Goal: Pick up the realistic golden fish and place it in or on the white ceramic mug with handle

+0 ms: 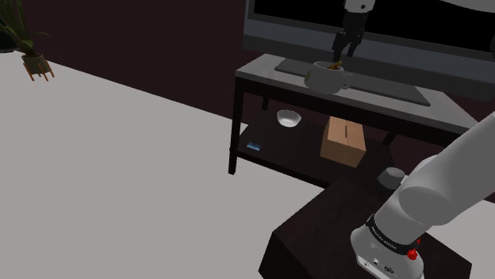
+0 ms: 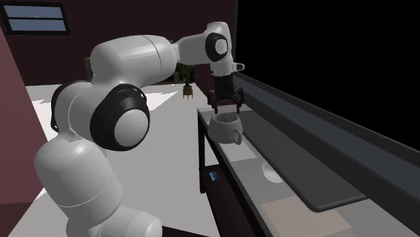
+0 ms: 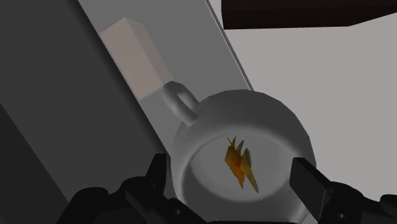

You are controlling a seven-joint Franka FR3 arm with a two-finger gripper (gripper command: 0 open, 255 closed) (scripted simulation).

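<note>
My gripper (image 3: 232,173) hangs spread over the mug (image 3: 270,108); the fish (image 3: 240,164) inside looks light, stiff, thin-finned: I'd pinch its body.

Shoulder view high in front of the stand (image 1: 317,230); second exterior close beside the arm (image 2: 128,67); wrist directly above the shared mug (image 3: 280,121).

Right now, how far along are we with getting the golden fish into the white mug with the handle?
Done: the orange-gold fish lies inside the white handled mug on the grey tabletop, touching neither finger. In hand: nothing; the black two-finger gripper hovers open just above the mug's rim. Left: probably only lifting the arm clear.
</note>
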